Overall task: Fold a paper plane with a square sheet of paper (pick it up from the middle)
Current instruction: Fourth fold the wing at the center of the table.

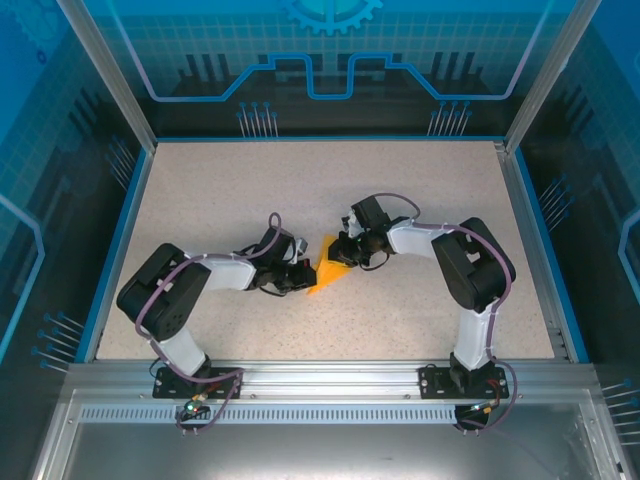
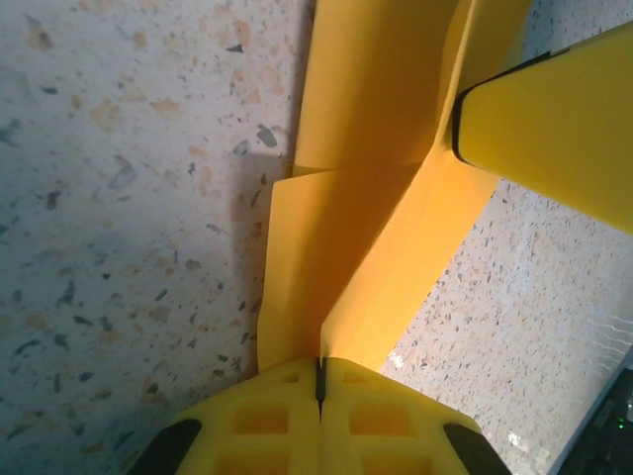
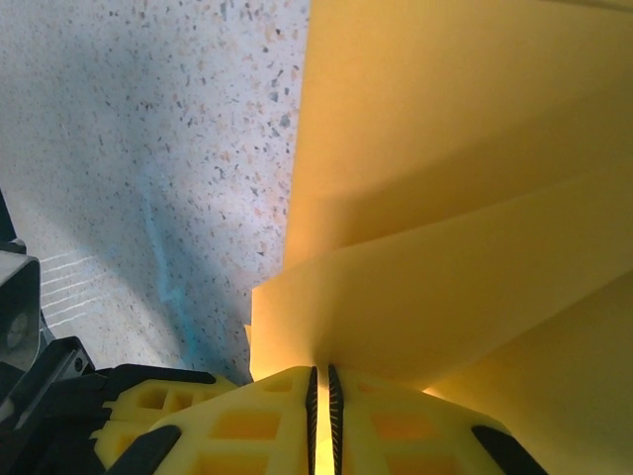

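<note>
The orange-yellow sheet of paper [image 1: 326,270] is folded into a pointed paper-plane shape with layered flaps. It is held just above the table's middle, between both grippers. My left gripper [image 1: 300,277] is shut on its left end. In the left wrist view the jaws [image 2: 319,374] pinch a raised crease of the paper [image 2: 366,198]. My right gripper [image 1: 346,254] is shut on the other end. In the right wrist view its jaws [image 3: 319,384] clamp a thin edge under stacked paper layers [image 3: 465,198]. A right fingertip [image 2: 559,129] presses on the paper in the left wrist view.
The speckled beige table [image 1: 250,190] has a blue rim [image 1: 115,235] and glass walls on three sides. An aluminium rail [image 1: 330,378] carrying the arm bases runs along the near edge. The two wrists nearly touch over the table's middle.
</note>
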`<state>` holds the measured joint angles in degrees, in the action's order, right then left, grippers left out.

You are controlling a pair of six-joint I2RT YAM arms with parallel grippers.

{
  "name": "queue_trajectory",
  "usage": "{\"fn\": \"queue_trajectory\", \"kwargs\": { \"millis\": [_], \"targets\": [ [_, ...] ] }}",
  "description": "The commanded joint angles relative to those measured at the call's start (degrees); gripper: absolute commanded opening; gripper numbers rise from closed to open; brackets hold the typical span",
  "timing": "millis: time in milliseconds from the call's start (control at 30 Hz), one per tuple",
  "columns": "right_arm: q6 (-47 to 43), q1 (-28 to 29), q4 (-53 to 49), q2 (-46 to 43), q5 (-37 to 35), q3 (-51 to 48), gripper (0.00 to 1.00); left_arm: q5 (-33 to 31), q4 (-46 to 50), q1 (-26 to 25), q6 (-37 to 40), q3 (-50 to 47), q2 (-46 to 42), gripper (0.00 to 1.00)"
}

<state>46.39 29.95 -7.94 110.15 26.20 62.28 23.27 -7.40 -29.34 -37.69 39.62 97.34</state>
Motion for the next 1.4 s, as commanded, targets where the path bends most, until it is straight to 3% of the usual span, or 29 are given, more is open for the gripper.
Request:
{"fn": "queue_trajectory", "kwargs": {
  "millis": [0, 467, 967, 1367],
  "targets": [
    [-0.99, -0.43, -2.33, 1.39, -0.63, 1.09, 0.14, 2.03, 2.30, 1.13, -1.62, 1.28, 1.92, 0.00],
    [-0.77, -0.45, 0.21, 2.53, 2.98, 2.40, 0.15, 2.30, 2.28, 2.18, -3.28, 0.59, 2.24, 0.00],
    [-1.23, -0.60, -3.00, 6.04, -0.43, 3.99, 0.15, 5.10, 2.70, 4.20, -5.29, 0.94, 3.72, 0.00],
    [-3.01, 0.31, -2.82, 1.82, 1.75, 4.29, 0.16, 5.74, 3.55, 5.00, -6.50, 0.99, 5.76, 0.00]
  ]
}}
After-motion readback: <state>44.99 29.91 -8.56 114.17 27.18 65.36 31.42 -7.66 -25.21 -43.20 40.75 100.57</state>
